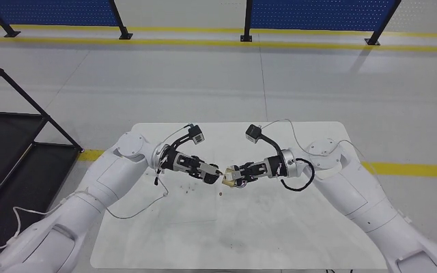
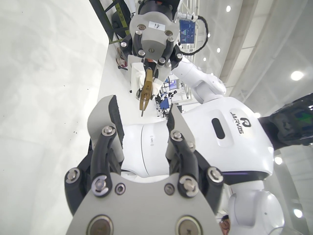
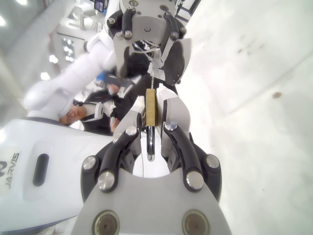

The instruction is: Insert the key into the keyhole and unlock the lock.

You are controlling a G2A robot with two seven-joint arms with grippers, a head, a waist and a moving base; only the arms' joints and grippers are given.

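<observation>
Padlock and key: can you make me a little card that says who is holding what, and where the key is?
padlock: brass, up in the air over the white table
held by: right gripper, shut on its flat sides
key: thin blade sticking out of the padlock's end, toward the left gripper
left gripper: open, spread on either side of the key, not pinching it
shackle: silver loop pointing back at the right wrist; locked or unlocked, cannot tell

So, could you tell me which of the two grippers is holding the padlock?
The right gripper: it is shut on the brass padlock. The left gripper is open, with the key that sticks out of the padlock between its jaws.
</observation>
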